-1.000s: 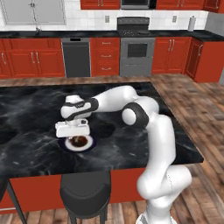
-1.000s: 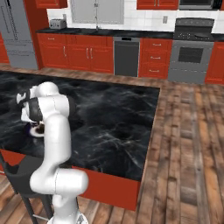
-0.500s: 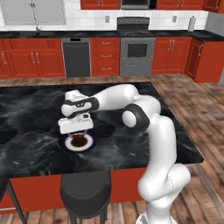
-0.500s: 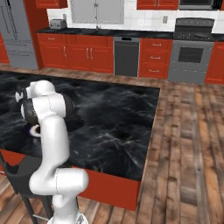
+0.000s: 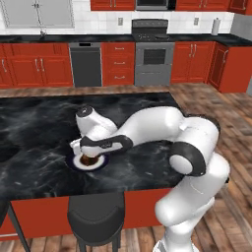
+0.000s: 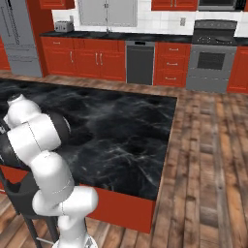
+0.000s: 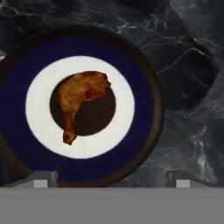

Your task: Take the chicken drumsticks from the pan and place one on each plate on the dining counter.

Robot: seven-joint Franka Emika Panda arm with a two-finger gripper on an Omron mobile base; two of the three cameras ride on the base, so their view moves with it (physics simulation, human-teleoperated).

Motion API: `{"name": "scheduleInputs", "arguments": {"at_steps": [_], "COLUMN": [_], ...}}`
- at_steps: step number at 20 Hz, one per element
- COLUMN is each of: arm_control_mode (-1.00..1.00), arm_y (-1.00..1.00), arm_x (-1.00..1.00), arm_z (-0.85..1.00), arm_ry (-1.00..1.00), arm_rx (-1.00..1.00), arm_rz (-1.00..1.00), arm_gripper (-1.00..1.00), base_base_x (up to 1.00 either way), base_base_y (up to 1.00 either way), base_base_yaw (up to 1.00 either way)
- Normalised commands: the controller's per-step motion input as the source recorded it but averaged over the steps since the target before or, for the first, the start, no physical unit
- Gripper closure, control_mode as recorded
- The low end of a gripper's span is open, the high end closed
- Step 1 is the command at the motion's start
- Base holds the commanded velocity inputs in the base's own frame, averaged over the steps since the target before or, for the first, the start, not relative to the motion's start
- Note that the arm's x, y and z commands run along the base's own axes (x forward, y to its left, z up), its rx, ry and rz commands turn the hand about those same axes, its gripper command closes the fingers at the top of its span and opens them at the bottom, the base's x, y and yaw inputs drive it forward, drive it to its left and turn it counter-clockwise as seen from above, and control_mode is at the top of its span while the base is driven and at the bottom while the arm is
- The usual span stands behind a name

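Arm stretched over the plate
The pincer (image 5: 87, 152) hovers just above a drumstick (image 5: 88, 159) lying on the navy-rimmed plate (image 5: 100, 164), on the black marble surface (image 5: 39, 123).

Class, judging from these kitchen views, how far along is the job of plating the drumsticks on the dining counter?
Done: one chicken drumstick lies on a navy-rimmed plate on the dining counter. In hand: nothing; the gripper hovers open above the plate, fingertips apart and clear of the meat. Left: nothing more to plate in view.

No readable text, label, brand or number shows anywhere
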Motion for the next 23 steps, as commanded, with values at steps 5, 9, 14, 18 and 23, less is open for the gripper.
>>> {"name": "scheduleInputs", "arguments": {"at_steps": [5, 9, 14, 18, 23], "arm_control_mode": [-1.0, -1.0, -1.0, -1.0, -1.0], "arm_y": [-0.59, -1.0, -1.0, -1.0, -1.0], "arm_x": [-0.98, -0.55, -0.5, -0.68, -0.79], "arm_z": [0.87, 0.71, 0.58, 0.58, 0.18], "arm_ry": [-0.44, -0.05, 0.0, 0.0, 0.0], "arm_rx": [0.09, 0.18, 0.31, 0.34, 0.26], "arm_rz": [0.03, -0.22, -0.19, -0.14, -0.17], "arm_gripper": [-1.0, -1.0, -1.0, -1.0, -1.0], "base_base_x": [0.0, 0.0, 0.0, 0.0, 0.0], "base_base_y": [0.0, 0.0, 0.0, 0.0, 0.0], "base_base_yaw": [0.0, 0.0, 0.0, 0.0, 0.0]}}
